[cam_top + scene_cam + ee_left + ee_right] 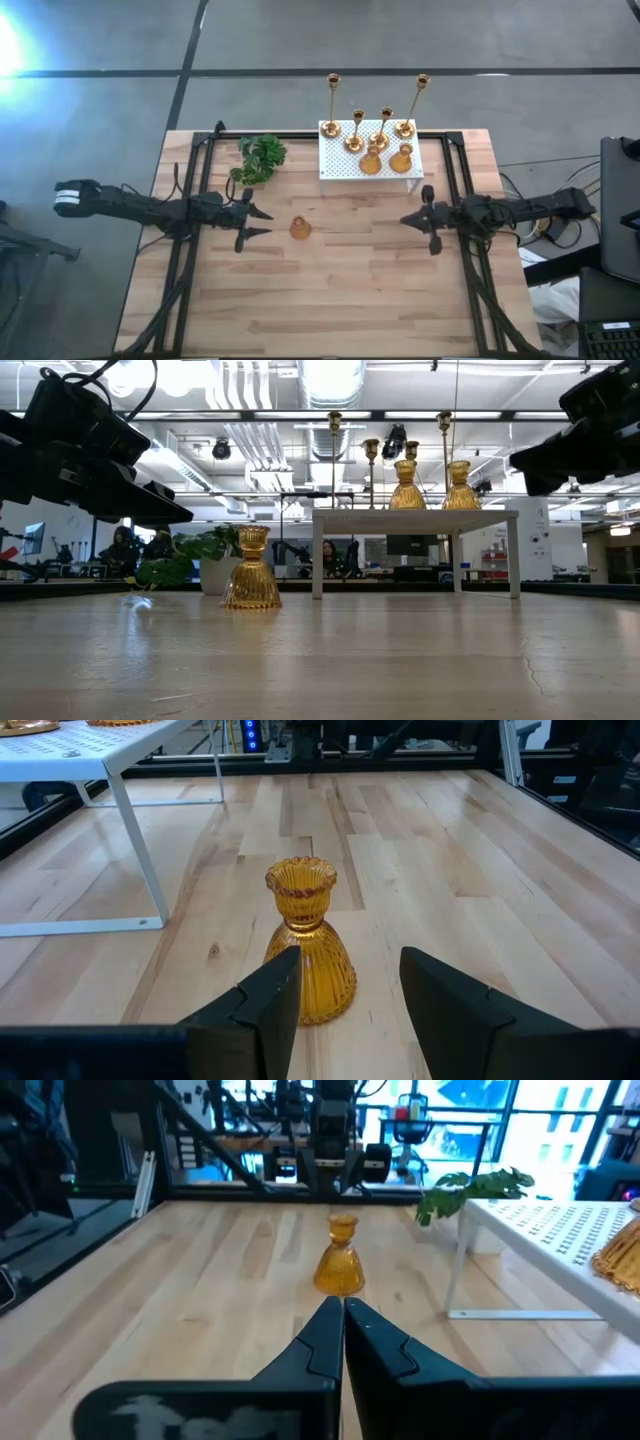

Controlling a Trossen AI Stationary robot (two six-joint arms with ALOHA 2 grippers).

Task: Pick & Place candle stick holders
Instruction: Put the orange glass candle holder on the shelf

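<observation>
One squat amber-gold candle stick holder (pixel 300 228) stands upright on its wide base on the wooden table, near the middle. My left gripper (pixel 262 222) is open just to its left, fingers pointing level at it; in the left wrist view the holder (pixel 310 955) stands just ahead of the fingertips, apart from them. My right gripper (pixel 408 218) is shut and hovers to the holder's right, pointing toward it (pixel 340 1265). Several more gold holders, thin-stemmed (pixel 383 125) and squat (pixel 371 160), stand on the white perforated stand (pixel 335 165) at the far middle.
A green leafy plant (pixel 260 158) sits left of the white stand. The stand's thin white legs (pixel 140 850) rise from the table beyond the lone holder. Black frame rails (pixel 190 200) run along both sides of the table. Bare wood stretches toward the near edge.
</observation>
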